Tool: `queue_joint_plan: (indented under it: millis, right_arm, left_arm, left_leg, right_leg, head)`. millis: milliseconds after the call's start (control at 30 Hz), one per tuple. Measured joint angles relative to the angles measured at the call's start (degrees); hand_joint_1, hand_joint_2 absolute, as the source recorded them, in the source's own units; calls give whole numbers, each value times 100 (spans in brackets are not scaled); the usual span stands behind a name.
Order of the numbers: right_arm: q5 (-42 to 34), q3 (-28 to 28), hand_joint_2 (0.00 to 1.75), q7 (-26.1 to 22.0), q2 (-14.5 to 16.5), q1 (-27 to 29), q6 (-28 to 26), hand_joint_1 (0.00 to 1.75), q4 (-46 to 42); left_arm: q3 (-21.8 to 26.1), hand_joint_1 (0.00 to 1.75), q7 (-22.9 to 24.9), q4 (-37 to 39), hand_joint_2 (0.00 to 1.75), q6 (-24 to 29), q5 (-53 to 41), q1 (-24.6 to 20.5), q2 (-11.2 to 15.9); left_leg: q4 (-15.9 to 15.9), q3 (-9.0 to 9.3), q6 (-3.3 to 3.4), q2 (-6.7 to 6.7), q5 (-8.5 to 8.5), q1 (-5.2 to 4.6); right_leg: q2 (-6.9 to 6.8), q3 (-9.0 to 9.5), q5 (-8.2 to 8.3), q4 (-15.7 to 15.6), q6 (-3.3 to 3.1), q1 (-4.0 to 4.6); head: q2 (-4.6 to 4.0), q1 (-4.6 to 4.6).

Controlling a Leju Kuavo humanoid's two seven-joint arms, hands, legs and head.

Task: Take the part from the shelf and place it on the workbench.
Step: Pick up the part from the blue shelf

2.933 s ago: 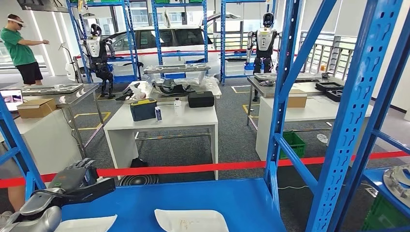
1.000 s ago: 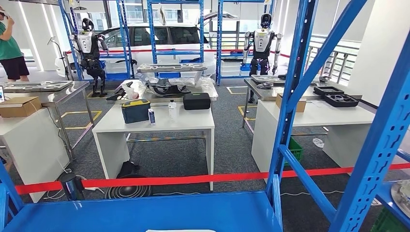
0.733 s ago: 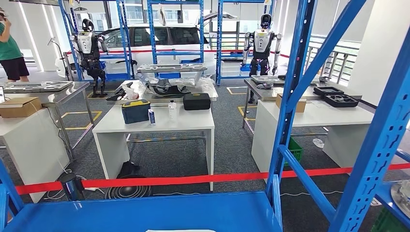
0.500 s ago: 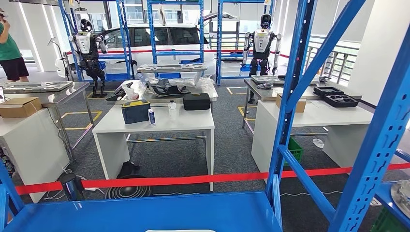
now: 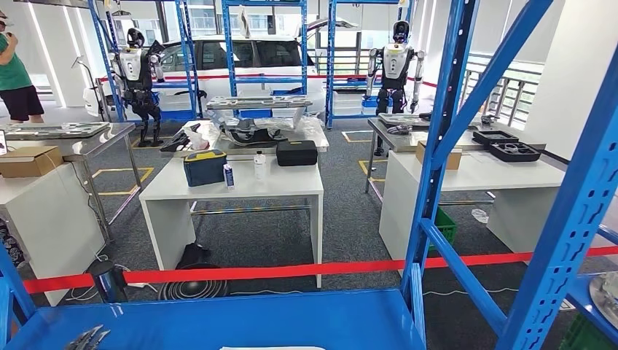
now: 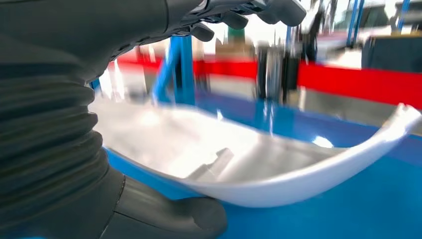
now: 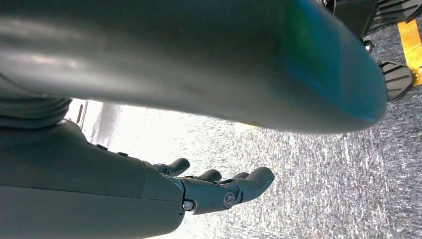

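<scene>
A white curved part (image 6: 239, 164) lies on the blue shelf board (image 6: 378, 199). My left hand (image 6: 74, 99) reaches round its near end, thumb (image 6: 169, 216) under the rim and fingers (image 6: 249, 12) spread well above it, not closed on it. In the head view the left hand's fingertips (image 5: 86, 339) poke up at the bottom left of the shelf board (image 5: 240, 317), and a sliver of a white part (image 5: 273, 348) shows at the bottom edge. My right hand (image 7: 199, 191) hangs over grey carpet, fingers loosely out, holding nothing.
Blue shelf uprights (image 5: 437, 146) and slanted braces stand at the right. Beyond the shelf run a red tape barrier (image 5: 291, 271) and white tables (image 5: 240, 186) with boxes. A metal part (image 5: 606, 288) lies on the neighbouring shelf at the right. A person (image 5: 14, 65) stands far left.
My left hand's fingertips have come up into the head view at the bottom left. Since 2.9 s ago the camera has tilted up, so the white parts have slid to the bottom edge.
</scene>
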Motion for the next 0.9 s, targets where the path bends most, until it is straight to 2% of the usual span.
queue_joint_plan:
  millis: [100, 200, 500, 533, 633, 667, 900]
  right_arm:
    - [2, 0, 0, 2, 6, -1, 0, 0, 0]
    - [10, 0, 0, -8, 8, 0, 0, 0, 0]
    - [15, 0, 0, -14, 10, 1, 0, 0, 0]
    - [15, 0, 0, -14, 10, 1, 0, 0, 0]
    - [15, 0, 0, -23, 10, 2, 0, 0, 0]
    - [15, 0, 0, -37, 10, 3, 0, 0, 0]
    - [48, 0, 0, -108, 9, 5, 0, 0, 0]
  left_arm:
    - [-221, 0, 529, -8, 175, 418, -822, -8, 0]
    - [-375, 0, 911, 13, 175, 580, -1435, -11, 0]
    - [-464, 0, 1107, 69, 175, 572, -1849, -1, 3]
    - [-464, 24, 1108, 70, 175, 535, -1890, 4, 7]
    - [-464, 154, 1100, 75, 175, 317, -2010, 13, 43]
    - [-464, 175, 1096, 81, 175, 229, -2046, 14, 62]
    - [-464, 175, 1093, 146, 175, -72, -2139, 40, 171]
  left_leg:
    - [0, 0, 0, 1, 0, 0]
    - [0, 0, 0, 2, 0, 1]
    - [0, 0, -2, 1, -1, 1]
    - [0, 0, -2, 1, -2, 1]
    - [0, 0, -3, 1, -2, 1]
    - [0, 0, -3, 1, -2, 1]
    - [0, 0, -3, 1, -2, 2]
  right_leg:
    - [0, -1, 0, 0, 0, 1]
    - [0, -1, 0, 0, 0, 2]
    - [0, 1, 0, 0, 0, 2]
    - [0, 1, 0, 0, 0, 2]
    - [0, 0, -1, 0, -1, 2]
    - [0, 0, -1, 0, -1, 2]
    - [0, 1, -1, 1, -2, 4]
  head:
    - [0, -1]
    - [0, 0]
    - [0, -1]
    - [0, -1]
    - [0, 0]
    - [0, 1]
    - [0, 0]
